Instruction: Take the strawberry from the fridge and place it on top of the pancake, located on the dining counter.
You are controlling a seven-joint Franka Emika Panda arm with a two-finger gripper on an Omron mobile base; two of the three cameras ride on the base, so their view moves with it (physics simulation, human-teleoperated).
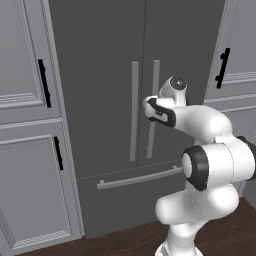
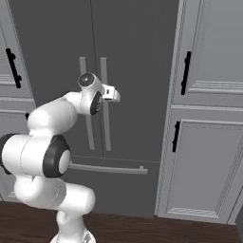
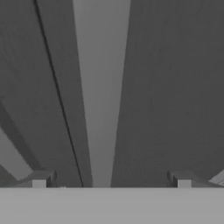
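While the fridge (image 1: 105,60) stands closed, the claw (image 3: 111,181) is spread wide, empty, its fingertips (image 3: 39,180) flanking the right door's bar handle (image 3: 101,92).

A glossy white robot arm (image 1: 210,165) is seen, built from thick rounded segments joined like stacked capsules. Dark, nearly black bands are set at the joints, one ringing a large drum-shaped joint at about 9 o'clock of the arm's bulk in the left base view. A round grey cap (image 1: 177,83) with a dark ring is fitted at the uppermost joint. The white wrist is edged with a black band. At the end effector (image 3: 111,181), two small square grey fingertips (image 3: 39,183) are shown.
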